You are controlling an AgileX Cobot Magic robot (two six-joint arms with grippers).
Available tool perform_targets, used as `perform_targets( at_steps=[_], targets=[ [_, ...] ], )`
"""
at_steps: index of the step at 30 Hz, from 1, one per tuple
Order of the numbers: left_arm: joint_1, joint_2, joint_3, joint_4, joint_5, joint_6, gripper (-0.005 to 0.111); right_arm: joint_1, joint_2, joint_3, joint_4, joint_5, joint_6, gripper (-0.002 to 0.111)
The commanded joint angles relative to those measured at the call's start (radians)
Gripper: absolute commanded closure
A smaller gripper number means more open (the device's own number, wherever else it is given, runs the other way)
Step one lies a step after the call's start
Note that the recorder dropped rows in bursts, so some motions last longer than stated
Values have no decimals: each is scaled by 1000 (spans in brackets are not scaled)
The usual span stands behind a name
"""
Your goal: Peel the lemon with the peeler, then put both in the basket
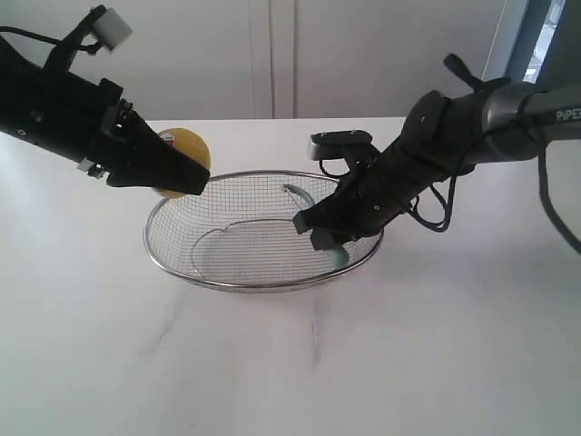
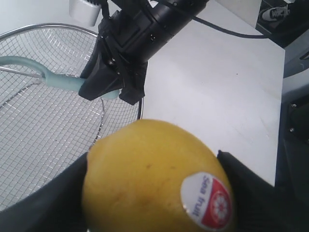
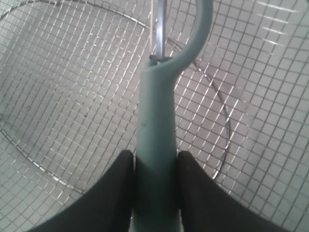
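Exterior: left tool (image 1: 188, 173) clamped on the smooth yellow lemon (image 1: 187, 145), above the left rim of the oval wire-mesh basket (image 1: 263, 285) near the far edge of the matte white bench (image 1: 272, 372). Right tool (image 1: 320, 232) clamped on the teal plastic peeler (image 1: 296, 193) inside the basket.
Left wrist: glossy red-white sticker (image 2: 208, 201).
Right wrist: square mesh beneath the handle.

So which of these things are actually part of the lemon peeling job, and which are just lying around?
Job: lemon in left gripper, peeler in right gripper, basket.
Not part: white table, wall behind.
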Motion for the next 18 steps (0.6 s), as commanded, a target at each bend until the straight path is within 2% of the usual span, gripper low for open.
perform_targets(
  at_steps=[1, 4, 6, 15, 18],
  targets=[
    [-1, -8, 4, -26, 13, -4, 107, -6, 14, -2, 10, -4, -11, 108],
    [-1, -8, 4, -26, 13, -4, 107, -6, 20, -2, 10, -4, -5, 107],
    [-1, -8, 4, -26, 13, -4, 107, -6, 19, -2, 10, -4, -5, 102],
    [-1, -8, 4, -28, 11, -4, 107, -6, 17, -4, 16, -12, -5, 63],
    [-1, -8, 4, -28, 11, -4, 107, -6, 6, -11, 17, -12, -5, 56]
  ],
)
